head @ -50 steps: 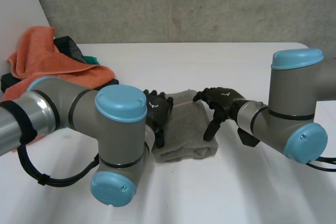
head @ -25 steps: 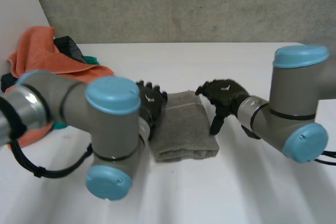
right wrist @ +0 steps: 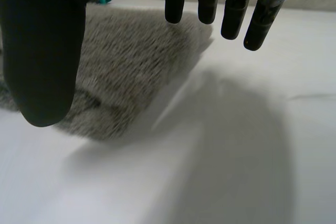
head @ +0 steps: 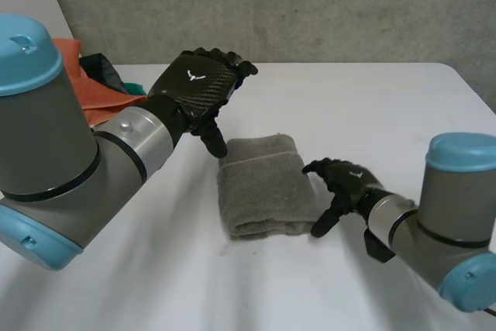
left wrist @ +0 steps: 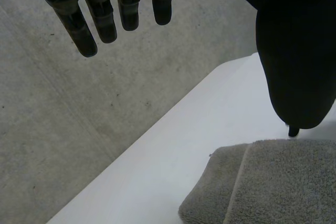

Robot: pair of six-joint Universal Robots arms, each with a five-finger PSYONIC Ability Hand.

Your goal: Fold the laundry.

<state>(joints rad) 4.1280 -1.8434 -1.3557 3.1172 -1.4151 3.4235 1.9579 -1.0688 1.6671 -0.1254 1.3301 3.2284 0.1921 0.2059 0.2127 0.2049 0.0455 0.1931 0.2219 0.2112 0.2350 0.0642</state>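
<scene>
A folded grey towel (head: 263,185) lies on the white table (head: 372,106), a neat rectangle with its folded edge toward the front. My left hand (head: 198,84) is raised above the towel's far left corner, open and holding nothing; in its wrist view the fingers (left wrist: 105,11) are against the concrete wall, away from the grey towel (left wrist: 273,182). My right hand (head: 341,184) hovers low beside the towel's right edge, open and empty. In the right wrist view its fingers (right wrist: 236,9) hang over the table with the grey towel (right wrist: 131,66) next to them.
A heap of laundry sits at the table's far left: an orange cloth (head: 97,91), a dark garment (head: 105,67) and a bit of teal fabric (head: 133,89). A concrete wall (head: 310,5) rises behind the table.
Both hands have come off the towel. The left hand rose almost straight up; the right hand drew back toward the front right. The towel stays folded in place.
</scene>
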